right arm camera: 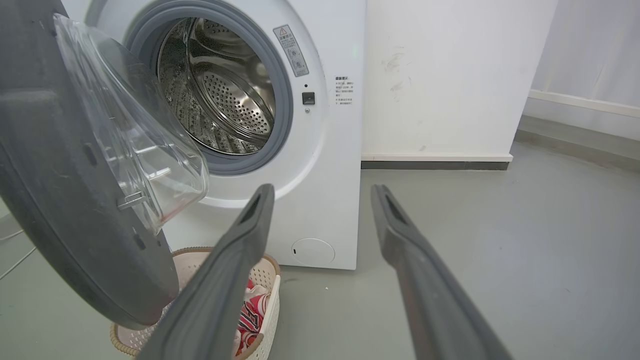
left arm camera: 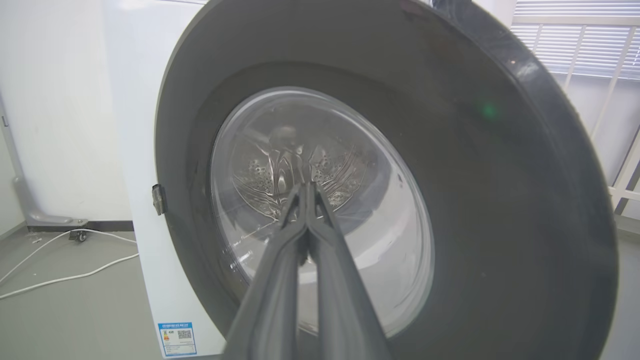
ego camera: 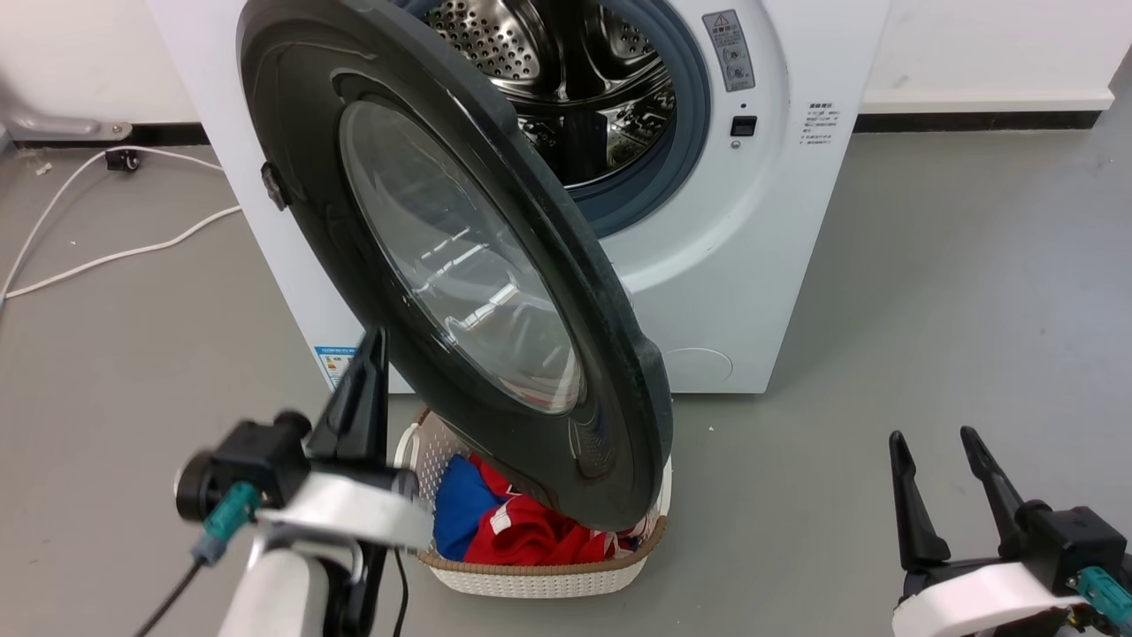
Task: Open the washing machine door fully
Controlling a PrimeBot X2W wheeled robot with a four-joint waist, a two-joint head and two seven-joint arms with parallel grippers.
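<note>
We're noting washing machine door standing partly open, out over laundry basket. Our left gripper pointing at its outer face, fingers together; contact unclear. Our right gripper hanging well apart, fingers spread.

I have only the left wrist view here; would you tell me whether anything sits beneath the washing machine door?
Observer: Yes, a white woven laundry basket holding red and blue clothes stands on the floor under the lower edge of the washing machine door.
Operator: Thank you. How is the right gripper?
Observer: The right gripper is open and empty, low at the head view's right, apart from the door.
Operator: Is the drum exposed?
Observer: Yes, the steel drum lies open behind the door.
</note>
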